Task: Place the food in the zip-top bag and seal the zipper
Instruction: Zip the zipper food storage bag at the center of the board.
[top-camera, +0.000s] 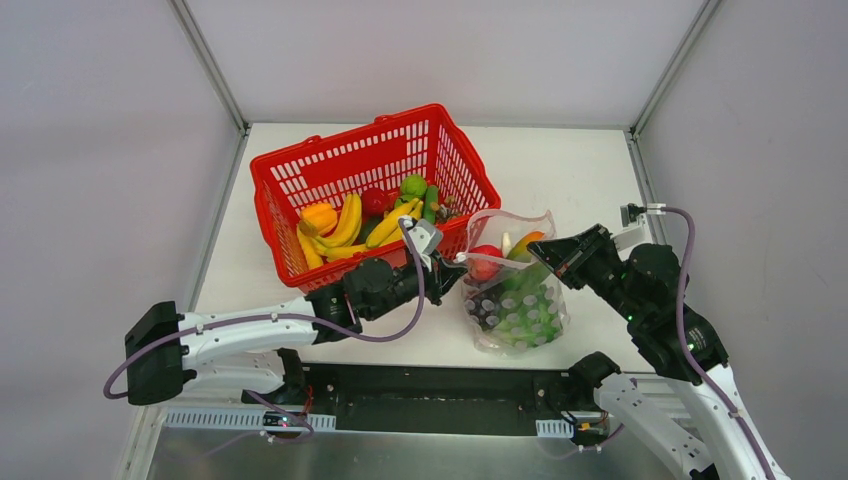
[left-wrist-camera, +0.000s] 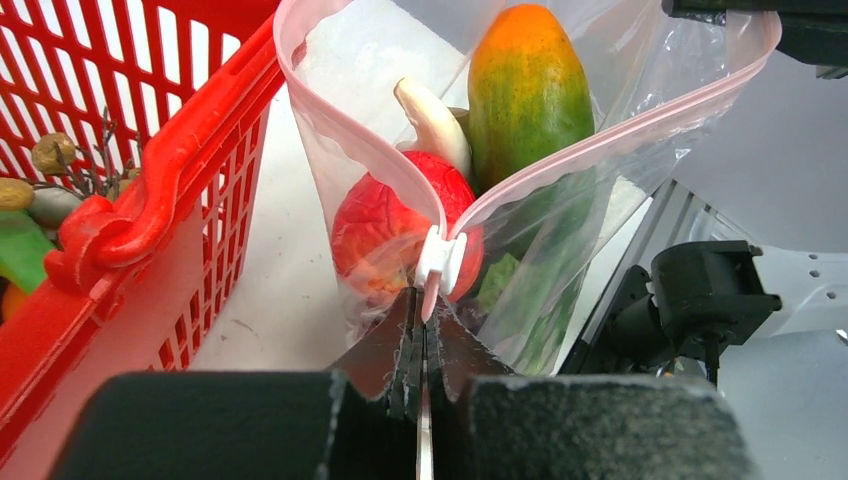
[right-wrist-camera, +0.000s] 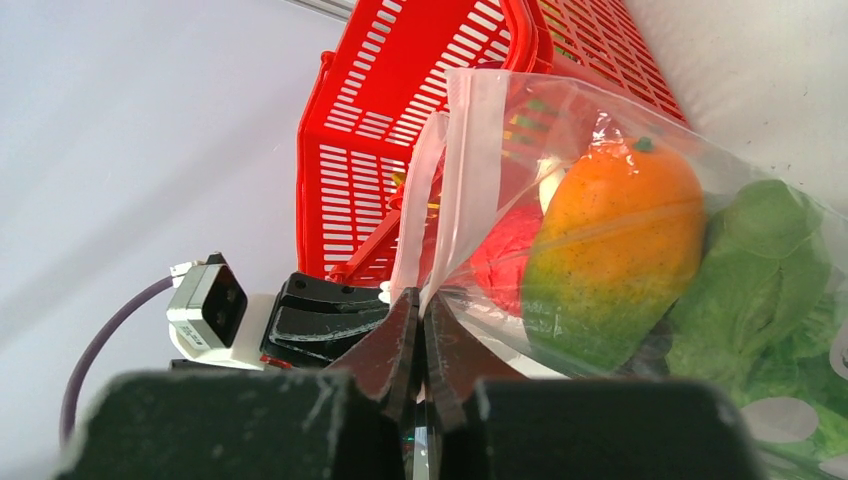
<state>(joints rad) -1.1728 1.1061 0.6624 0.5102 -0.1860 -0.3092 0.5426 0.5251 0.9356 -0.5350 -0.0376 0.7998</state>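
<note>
The zip-top bag (top-camera: 515, 295) lies right of the basket with its mouth gaping. Its pink zipper (left-wrist-camera: 330, 140) forms a V that meets at a white slider (left-wrist-camera: 441, 262). Inside the bag are a red apple (left-wrist-camera: 385, 225), white garlic (left-wrist-camera: 432, 118), an orange-green fruit (left-wrist-camera: 525, 95) and green lettuce (right-wrist-camera: 765, 280). My left gripper (left-wrist-camera: 424, 305) is shut on the strip's end just below the slider. At the opposite end of the mouth, my right gripper (right-wrist-camera: 420, 305) is shut on the bag's edge. In the top view the two grippers, left (top-camera: 452, 268) and right (top-camera: 548, 262), flank the bag.
The red mesh basket (top-camera: 345, 140) stands just left of the bag, holding yellow bananas (top-camera: 345, 225), an orange (top-camera: 318, 216) and green pieces (top-camera: 413, 186). Its rim (left-wrist-camera: 150, 190) is close beside my left gripper. Grey walls enclose the table.
</note>
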